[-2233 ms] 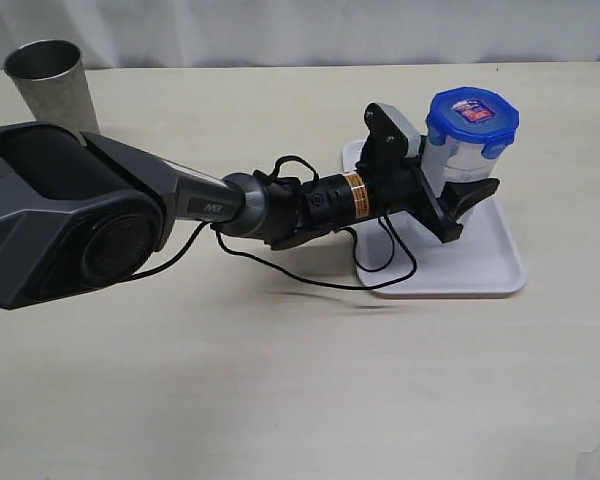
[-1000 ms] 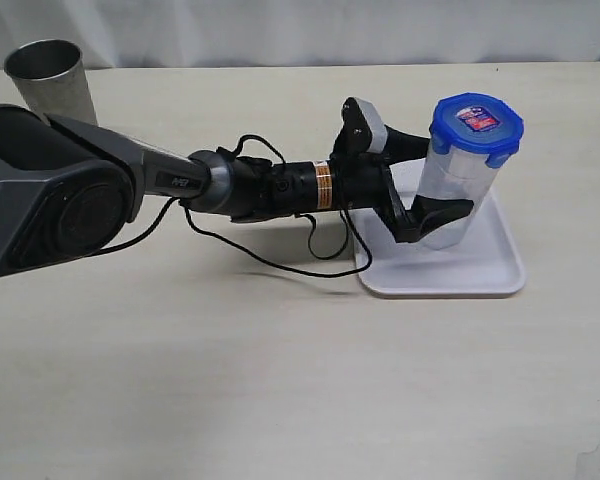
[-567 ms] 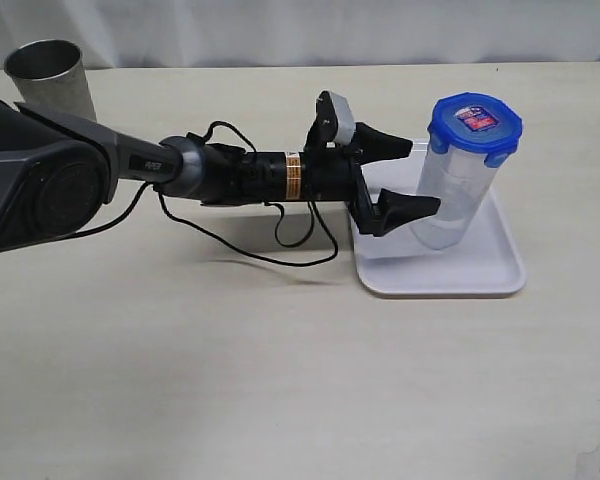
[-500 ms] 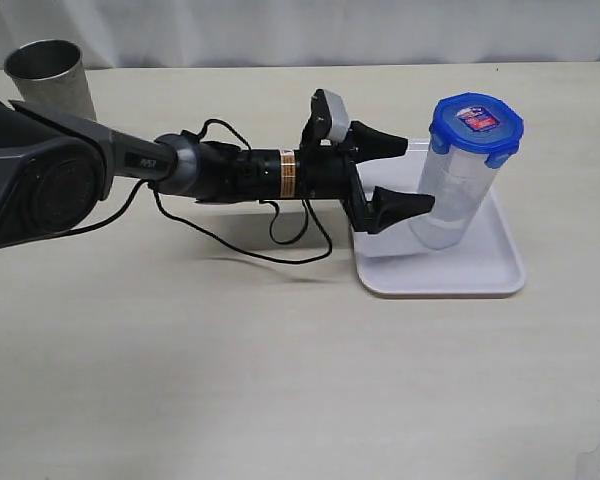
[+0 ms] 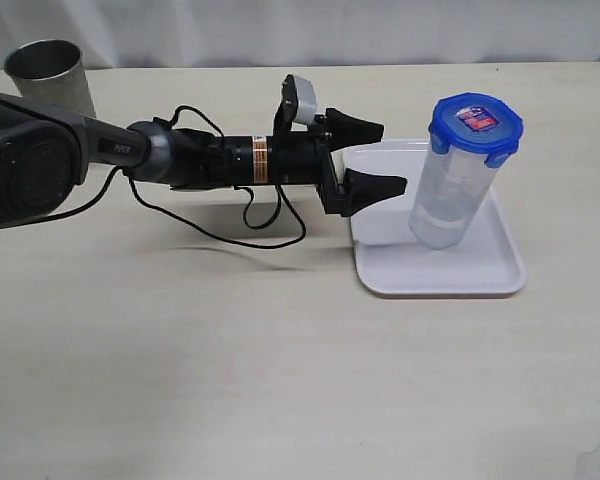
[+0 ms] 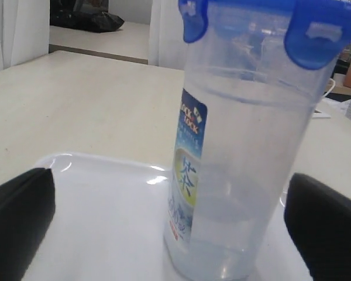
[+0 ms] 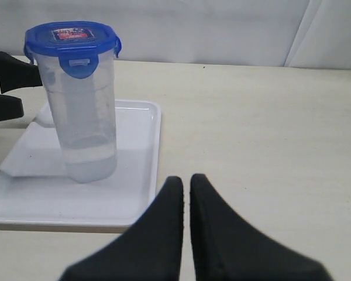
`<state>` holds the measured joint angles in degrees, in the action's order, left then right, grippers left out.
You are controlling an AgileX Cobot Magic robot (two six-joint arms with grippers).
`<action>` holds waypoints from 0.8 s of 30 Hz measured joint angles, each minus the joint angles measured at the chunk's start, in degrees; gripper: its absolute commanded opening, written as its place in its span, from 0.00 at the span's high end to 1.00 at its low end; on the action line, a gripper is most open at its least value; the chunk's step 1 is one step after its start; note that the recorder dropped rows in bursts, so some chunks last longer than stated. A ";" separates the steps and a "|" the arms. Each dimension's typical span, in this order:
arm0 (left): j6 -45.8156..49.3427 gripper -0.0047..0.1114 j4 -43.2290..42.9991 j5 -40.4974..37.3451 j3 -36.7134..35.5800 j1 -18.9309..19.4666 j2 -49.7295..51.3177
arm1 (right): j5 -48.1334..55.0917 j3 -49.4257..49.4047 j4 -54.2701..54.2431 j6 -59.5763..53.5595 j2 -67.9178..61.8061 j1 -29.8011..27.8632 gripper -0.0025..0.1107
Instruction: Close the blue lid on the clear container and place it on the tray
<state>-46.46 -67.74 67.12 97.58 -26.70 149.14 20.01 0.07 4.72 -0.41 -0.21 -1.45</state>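
Lid (image 5: 475, 122) on container (image 5: 450, 200); container on tray (image 5: 480, 275), right on the table (image 5: 280, 380); left end effector (image 5: 390, 155) beside it, leftward; cup (image 5: 48, 75) far back-left.

A tall clear container (image 5: 448, 195) stands upright near the middle of a white tray (image 5: 380, 270), which lies toward 3 o'clock from the table's centre in the exterior view. The translucent tumbler tapers toward its base and carries a blue-and-green printed label on its side (the lettering is too small to read in full). A blue lid (image 5: 475, 120) sits on its rim, the snap tabs that show folded down, with a small red-and-white label on top. The tray is flat and rectangular, with rounded corners and a low raised rim.
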 measured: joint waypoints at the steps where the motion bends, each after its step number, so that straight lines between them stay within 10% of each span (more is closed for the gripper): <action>1: 0.00 0.06 -0.27 0.00 0.00 0.13 -0.54 | -0.13 0.00 0.00 0.00 0.00 0.00 0.94; 24: -16.16 0.07 -18.32 -7.61 -0.13 4.65 -13.09 | 1.93 0.00 1.94 -2.50 0.00 0.00 0.94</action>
<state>-62.62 -86.06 59.52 97.45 -22.05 136.05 21.93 0.07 6.66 -2.91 -0.21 -1.45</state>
